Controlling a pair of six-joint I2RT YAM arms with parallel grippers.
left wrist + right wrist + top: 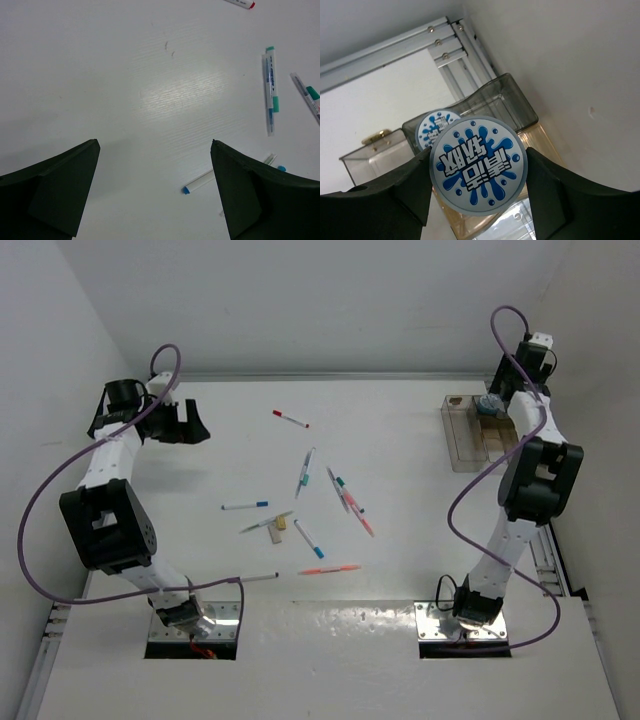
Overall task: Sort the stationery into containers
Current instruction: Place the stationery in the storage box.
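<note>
Blue-labelled roll (pixel 477 167) clenched in right gripper (pixel 477 157) above boxes (pixel 516 99). Off-centre release risks rim strike and roll escaping across table. Left gripper (pixel 155 145) agape, empty.

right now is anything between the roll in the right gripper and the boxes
Nothing visible. The right gripper holds the roll over the open boxes; a second roll sits inside, off to one side.
</note>
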